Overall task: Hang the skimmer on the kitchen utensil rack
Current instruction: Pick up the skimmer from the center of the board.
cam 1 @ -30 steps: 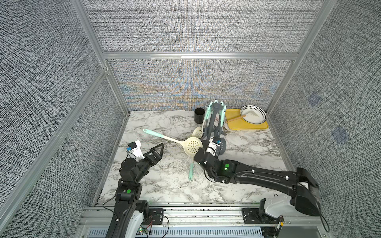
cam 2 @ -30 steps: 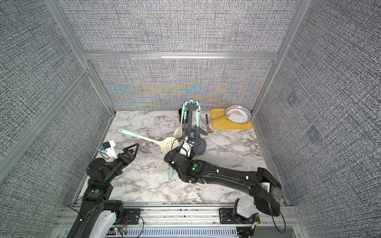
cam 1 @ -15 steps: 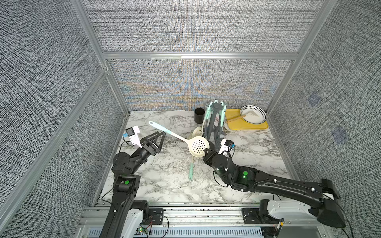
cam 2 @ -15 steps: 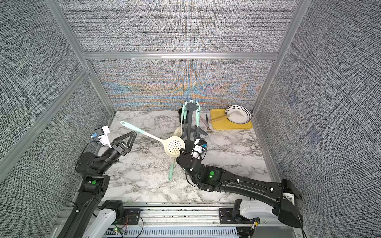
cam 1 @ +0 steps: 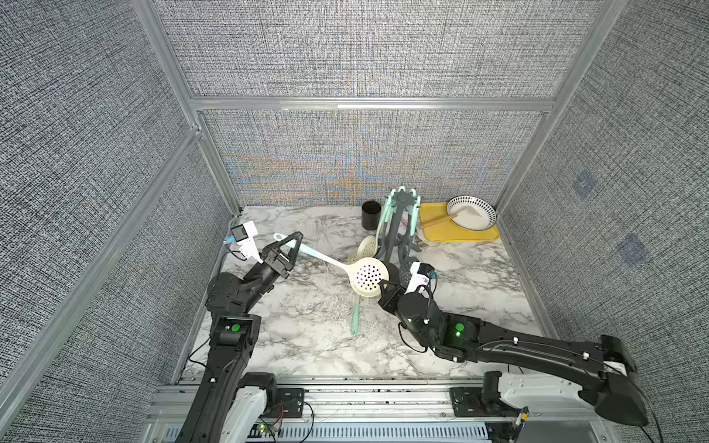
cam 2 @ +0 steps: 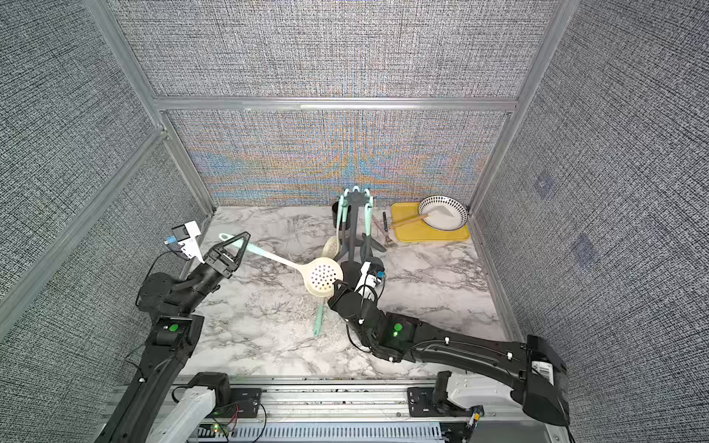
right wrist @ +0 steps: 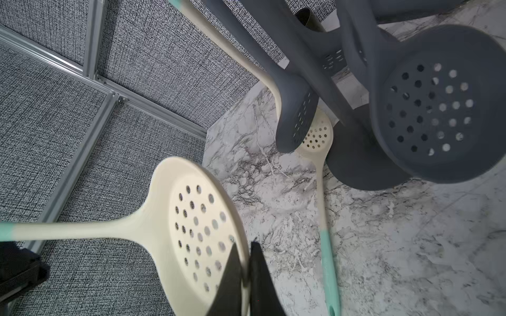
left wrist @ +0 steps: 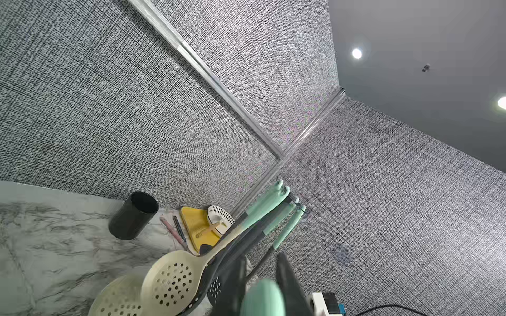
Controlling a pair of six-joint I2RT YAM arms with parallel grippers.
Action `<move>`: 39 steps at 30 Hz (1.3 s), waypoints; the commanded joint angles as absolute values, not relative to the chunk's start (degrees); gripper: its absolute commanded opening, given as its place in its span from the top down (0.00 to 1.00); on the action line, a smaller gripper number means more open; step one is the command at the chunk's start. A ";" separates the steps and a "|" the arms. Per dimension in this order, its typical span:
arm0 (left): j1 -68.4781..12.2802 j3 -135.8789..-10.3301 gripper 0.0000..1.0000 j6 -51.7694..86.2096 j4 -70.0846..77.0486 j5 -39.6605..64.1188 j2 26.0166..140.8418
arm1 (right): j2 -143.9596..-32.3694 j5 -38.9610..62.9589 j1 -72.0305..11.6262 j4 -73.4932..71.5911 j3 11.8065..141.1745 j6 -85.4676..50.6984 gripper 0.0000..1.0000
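- Marble tabletop (cam 1: 307,345): carries everything listed below; black cup (cam 1: 370,214) and yellow tray (cam 1: 460,234) at the back edge, away from the work.
- Kitchen utensil rack (cam 2: 354,226): upright at the back, between cup and tray; crown of hooks already crowded with mint-handled utensils, a grey perforated ladle (right wrist: 427,109) hanging low at the front.
- Skimmer (cam 1: 368,276): off the table, tilted with the handle end higher, slung between left gripper (cam 1: 296,236) and right gripper (cam 1: 383,284); cream perforated head just in front of the rack base, mint handle pointing away toward the left arm. Not yet on any hook.
- Loose slotted spoon (cam 1: 355,322): flat on the marble beneath the skimmer head; no part in the task.
- Left gripper: clamped on the mint handle close to its far end.
- Right gripper: pinched tight on the rim of the skimmer head, plain in the right wrist view.
- Handle tip (cam 1: 277,235): sticking out just past the left fingers; hanging eye likely there, too small to confirm.
- Step in hand, as judged: mid-air handover or re-grip, both ends secured.
- Next move, as judged: release of one end, probably the head; handle end raised above the crown; tip brought onto a free hook without knocking the hung utensils; free hook hard to pick out from these views.
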State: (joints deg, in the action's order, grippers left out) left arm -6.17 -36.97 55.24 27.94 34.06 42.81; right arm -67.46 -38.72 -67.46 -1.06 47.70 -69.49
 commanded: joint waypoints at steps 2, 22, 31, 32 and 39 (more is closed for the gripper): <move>-6.41 -38.90 0.98 53.12 25.86 34.51 42.98 | -67.76 -40.24 -67.42 -3.26 48.40 -63.42 0.88; -26.19 -55.25 0.98 40.54 -4.46 28.76 52.20 | -61.22 -8.39 -65.96 -13.71 51.91 8.83 0.10; -28.23 -56.43 0.98 39.86 -4.13 27.40 53.79 | -67.11 -14.64 -65.83 -20.13 53.43 7.53 0.29; -28.31 -56.43 0.98 39.82 -4.04 27.41 53.94 | -67.60 -15.11 -65.72 -20.21 53.72 7.30 0.31; -29.03 -56.25 0.98 39.91 -3.39 27.32 54.58 | -71.76 -16.18 -65.30 -19.44 56.62 7.33 0.49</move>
